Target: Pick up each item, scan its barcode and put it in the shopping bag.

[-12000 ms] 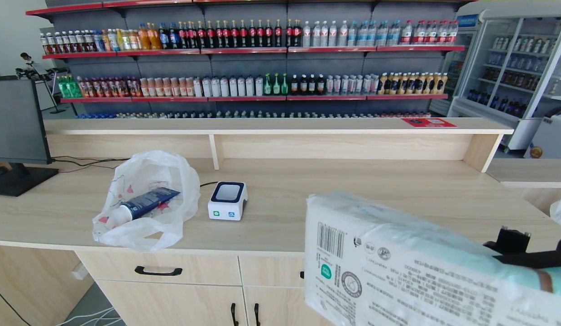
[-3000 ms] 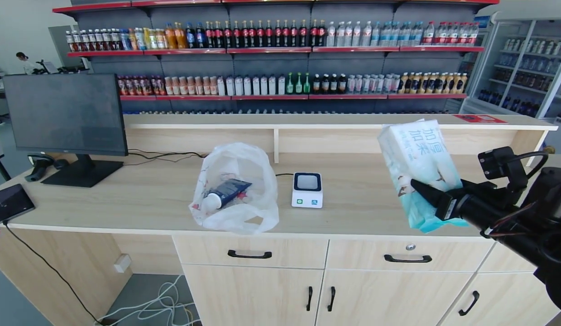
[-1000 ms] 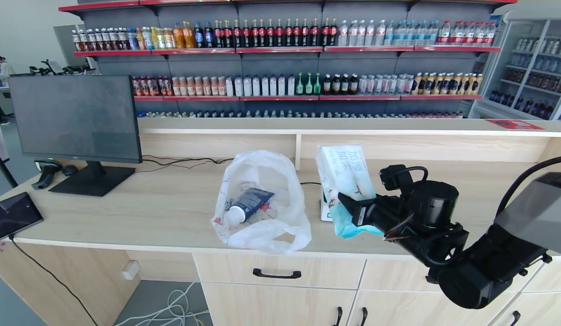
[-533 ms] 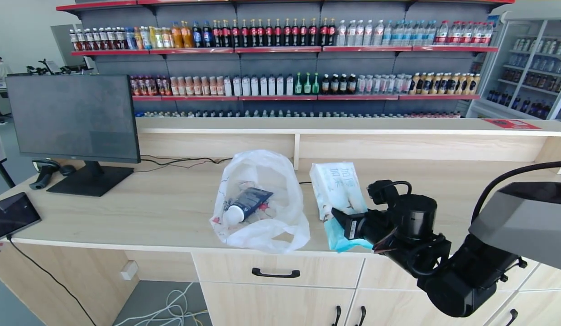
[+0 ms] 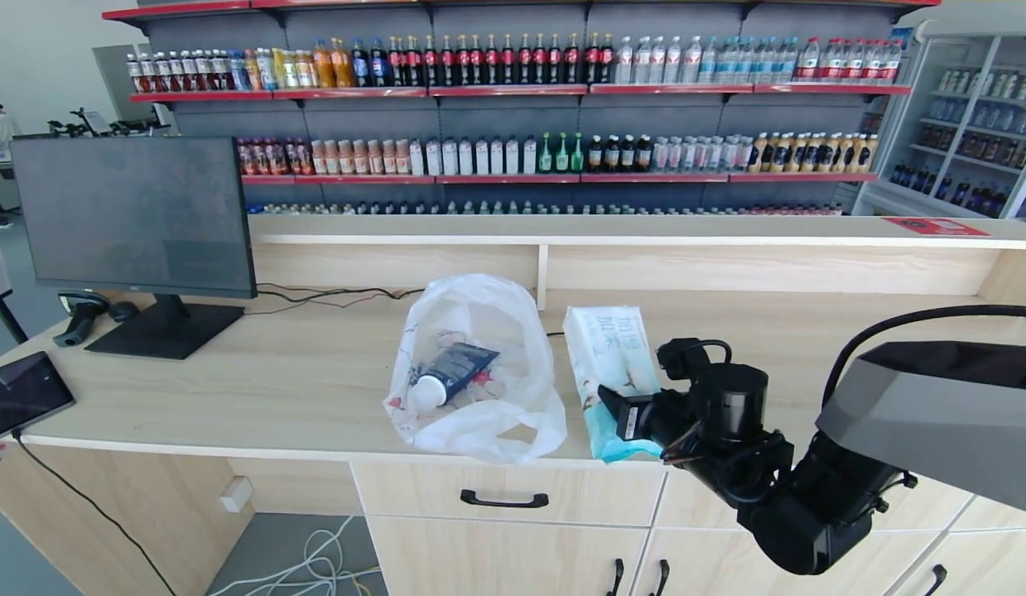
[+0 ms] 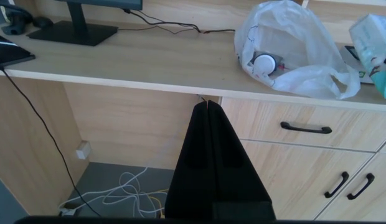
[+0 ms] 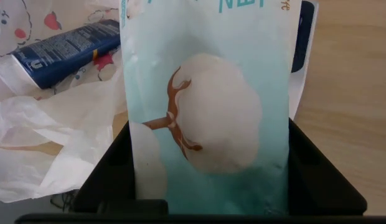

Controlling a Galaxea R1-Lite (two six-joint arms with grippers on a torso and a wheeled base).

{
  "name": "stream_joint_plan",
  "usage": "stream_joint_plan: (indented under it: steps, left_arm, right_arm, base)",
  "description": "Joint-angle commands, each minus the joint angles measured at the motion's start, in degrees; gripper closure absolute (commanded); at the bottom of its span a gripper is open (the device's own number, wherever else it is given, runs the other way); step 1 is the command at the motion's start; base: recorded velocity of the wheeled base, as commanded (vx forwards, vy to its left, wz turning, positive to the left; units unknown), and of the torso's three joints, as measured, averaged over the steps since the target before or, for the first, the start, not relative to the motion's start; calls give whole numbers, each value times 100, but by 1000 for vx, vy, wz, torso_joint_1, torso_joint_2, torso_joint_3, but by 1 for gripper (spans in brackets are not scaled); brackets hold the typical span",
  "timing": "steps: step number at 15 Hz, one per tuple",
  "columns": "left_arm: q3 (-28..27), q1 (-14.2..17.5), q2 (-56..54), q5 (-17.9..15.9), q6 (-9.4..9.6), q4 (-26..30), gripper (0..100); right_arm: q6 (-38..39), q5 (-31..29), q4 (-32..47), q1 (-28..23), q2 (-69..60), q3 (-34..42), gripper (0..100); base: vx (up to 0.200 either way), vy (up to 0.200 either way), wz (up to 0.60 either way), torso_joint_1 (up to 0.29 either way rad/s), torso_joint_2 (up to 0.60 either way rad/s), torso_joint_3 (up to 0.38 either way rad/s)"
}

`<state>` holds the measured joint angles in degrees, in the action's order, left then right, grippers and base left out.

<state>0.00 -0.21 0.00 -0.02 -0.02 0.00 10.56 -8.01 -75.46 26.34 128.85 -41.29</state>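
Note:
My right gripper (image 5: 618,411) is shut on a white and teal tissue pack (image 5: 608,356), gripping its lower end (image 7: 208,124). The pack is tilted over the counter (image 5: 297,389), just right of the white plastic shopping bag (image 5: 479,323). In the right wrist view a corner of the white scanner (image 7: 303,43) with its dark rim shows behind the pack. A dark blue tube (image 5: 455,374) lies inside the bag (image 7: 50,124). My left gripper (image 6: 207,107) is shut and holds nothing, low in front of the counter's drawers, left of the bag (image 6: 292,43).
A monitor (image 5: 136,215) stands at the counter's left end, with a tablet (image 5: 20,397) and a hand scanner (image 5: 78,319) near it. A raised shelf (image 5: 645,230) runs along the back. Drink shelves stand behind. Bare counter lies between monitor and bag.
The right arm has carried the tissue pack in from the right and lowered it beside the bag, over the scanner. In the last second it sank and shifted slightly left.

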Motion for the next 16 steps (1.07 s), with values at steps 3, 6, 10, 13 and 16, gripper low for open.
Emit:
stream_joint_plan:
  steps: [3, 6, 10, 13, 16]
  left_arm:
    - [0, 3, 0, 2, -6, 0, 100]
    - [0, 3, 0, 2, -6, 0, 100]
    - [0, 3, 0, 2, -6, 0, 100]
    - [0, 3, 0, -6, -6, 0, 100]
    - [0, 3, 0, -6, -6, 0, 100]
  right_arm:
    - [61, -96, 5, 11, 166, -178, 100]
    - [69, -183, 5, 2, 210, -186, 100]
    - [148, -210, 5, 2, 228, -186, 100]
    - [210, -280, 5, -6, 263, -178, 100]
    - [219, -280, 5, -33, 254, -151, 100]
  base:
    - [0, 0, 0, 0, 0, 0]
    - [0, 0, 0, 0, 0, 0]
    - [0, 0, 0, 0, 0, 0]
    - [0, 0, 0, 0, 0, 0]
    - [0, 0, 0, 0, 0, 0]
